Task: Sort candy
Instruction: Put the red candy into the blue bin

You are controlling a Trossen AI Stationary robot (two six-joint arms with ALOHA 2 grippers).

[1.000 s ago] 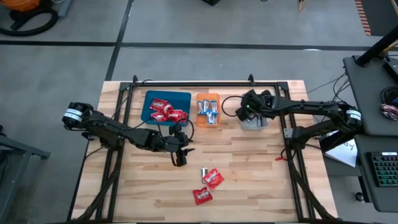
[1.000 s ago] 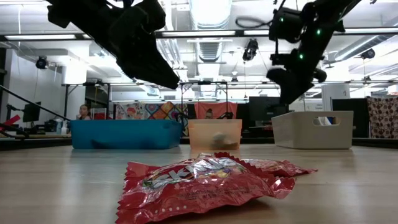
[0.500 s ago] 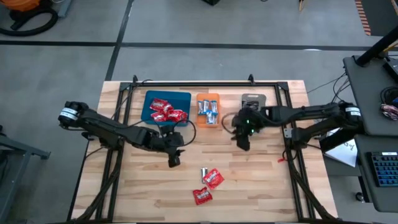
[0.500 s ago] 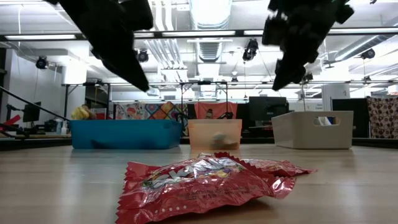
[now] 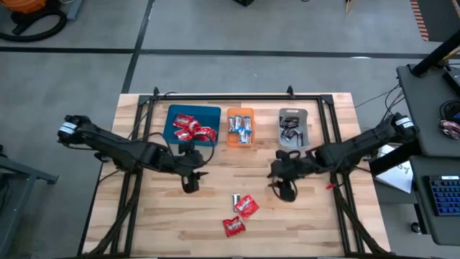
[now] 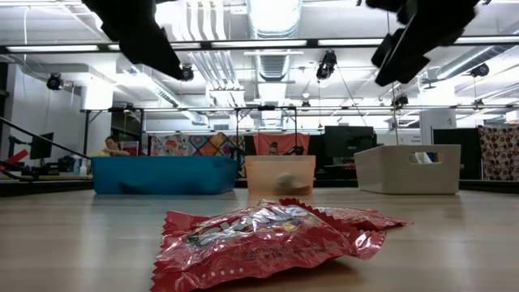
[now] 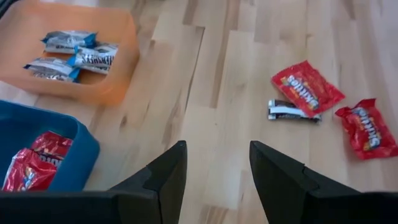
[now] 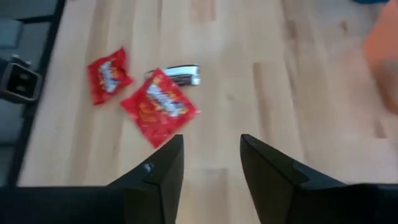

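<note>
Right gripper [image 5: 282, 188] parted and empty above bare wood right of centre; left gripper [image 5: 188, 183] likewise spread and empty, left of centre, just in front of the blue tray [image 5: 172, 131]. Between and nearer: two red candies [image 5: 246, 206] [image 5: 233, 226] and one dark-wrapped candy [image 5: 235, 198] touching the upper red one, its label too small to read. Farther back: red candies in the blue tray, blue-and-white ones in the orange tray [image 5: 241, 114], dark ones in the grey tray [image 5: 292, 115], contents mostly hidden behind tray walls in the low view.
</note>
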